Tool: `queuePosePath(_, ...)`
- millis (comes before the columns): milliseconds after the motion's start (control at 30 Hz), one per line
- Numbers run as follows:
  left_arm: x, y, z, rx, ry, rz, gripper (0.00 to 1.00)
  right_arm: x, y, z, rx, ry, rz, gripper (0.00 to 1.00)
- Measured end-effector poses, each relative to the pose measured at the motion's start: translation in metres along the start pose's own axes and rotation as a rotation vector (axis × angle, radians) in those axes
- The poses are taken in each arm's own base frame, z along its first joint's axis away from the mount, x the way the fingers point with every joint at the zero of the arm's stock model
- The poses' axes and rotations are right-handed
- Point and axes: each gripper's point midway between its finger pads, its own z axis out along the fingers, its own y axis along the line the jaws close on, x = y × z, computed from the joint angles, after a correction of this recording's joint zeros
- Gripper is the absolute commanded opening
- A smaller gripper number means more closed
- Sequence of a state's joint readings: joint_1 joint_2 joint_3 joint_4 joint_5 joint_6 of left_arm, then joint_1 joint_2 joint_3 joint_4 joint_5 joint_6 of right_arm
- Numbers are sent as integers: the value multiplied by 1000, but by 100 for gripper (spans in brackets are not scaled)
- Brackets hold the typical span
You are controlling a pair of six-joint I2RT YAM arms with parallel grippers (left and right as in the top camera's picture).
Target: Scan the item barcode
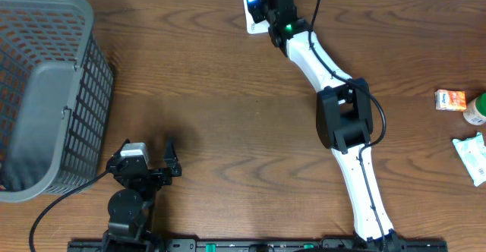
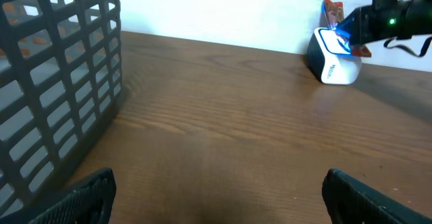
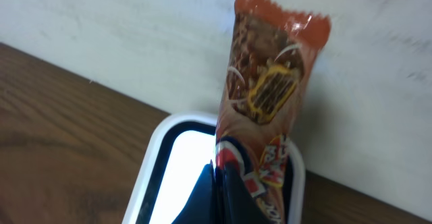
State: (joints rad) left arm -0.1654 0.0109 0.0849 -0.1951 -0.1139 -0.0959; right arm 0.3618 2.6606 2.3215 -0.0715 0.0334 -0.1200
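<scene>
**Holding a Snack Bar Over the Scanner at the Far Edge of the Worktop**

Reaching across the brown wooden worktop [image 1: 213, 92], the right arm has its gripper [image 3: 217, 193] at the far edge, beside the white wall. Its fingers are pressed tight together on the middle of a snack bar [image 3: 270, 82]. The bar's brown and orange wrapper stands nearly upright, leaning a little, with its crimped top edge in front of the pale wall.

Directly below the bar sits a white barcode scanner [image 2: 334, 65], its rounded frame surrounding a brightly lit window. From the left wrist view, a blue glow shows where the bar and the scanner's top meet. Whether the wrapper touches the scanner cannot be told.

The left arm sits well apart from all this, at the near edge of the worktop. Its gripper [image 1: 148, 161] is spread wide with nothing between its fingers, pointing across bare wood toward the scanner.

A grey plastic basket [image 1: 45, 92] with a lattice wall fills the worktop's left end, just beside the left arm.

At the right end, well away from both arms, lie three small goods:
- an orange packet [image 1: 449, 99]
- a bottle with a green cap [image 1: 476, 109], just beside the packet
- a white and green pouch [image 1: 472, 155], nearer the front
</scene>
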Motion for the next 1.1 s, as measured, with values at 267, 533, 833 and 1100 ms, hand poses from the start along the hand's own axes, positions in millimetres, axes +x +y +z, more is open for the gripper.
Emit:
queuePosePath(267,0,0,0,0,0,0,98,-54,-9,-24,14,-10,0,1)
queuePosePath(533,0,0,0,0,0,0,98,-18,-3,-63,-32,297,59,99)
queuePosePath(833,0,0,0,0,0,0,98,65,29,-110,-81,696,93,99)
queuePosePath(1100,0,0,0,0,0,0,98,106,58,-154,-90,933,5,99)
